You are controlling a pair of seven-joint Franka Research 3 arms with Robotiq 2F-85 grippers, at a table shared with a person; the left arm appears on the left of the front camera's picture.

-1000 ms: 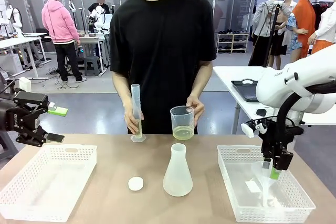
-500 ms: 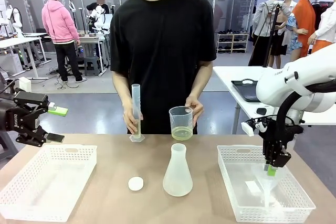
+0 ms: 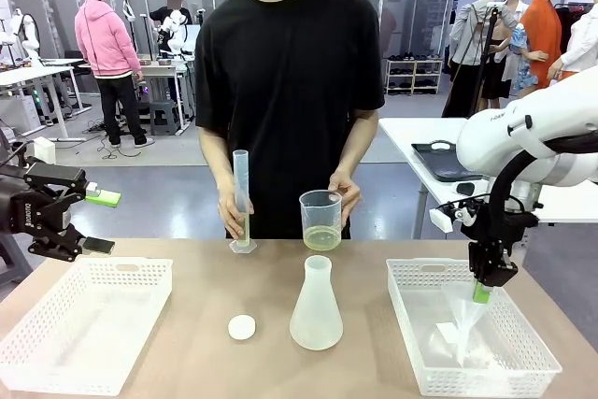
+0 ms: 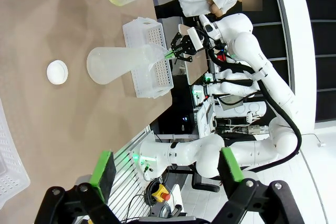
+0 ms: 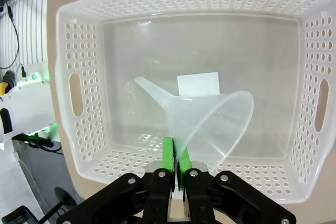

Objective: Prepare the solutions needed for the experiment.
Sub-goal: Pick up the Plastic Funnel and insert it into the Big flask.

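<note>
While the beaker (image 3: 322,205) is upright, the solutions (image 3: 324,237) lie level.

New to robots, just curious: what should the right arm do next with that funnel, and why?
Probably lift the funnel clear of the basket and carry it toward the conical flask. The right gripper is shut on the funnel's rim, its stem hangs inside the basket, the flask's neck stands open, and the person holds a beaker of yellow-green liquid.

Upright flask (image 3: 316,310) (cap (image 3: 242,326) just beside) between left basket (image 3: 103,263), right basket (image 3: 430,266).
</note>
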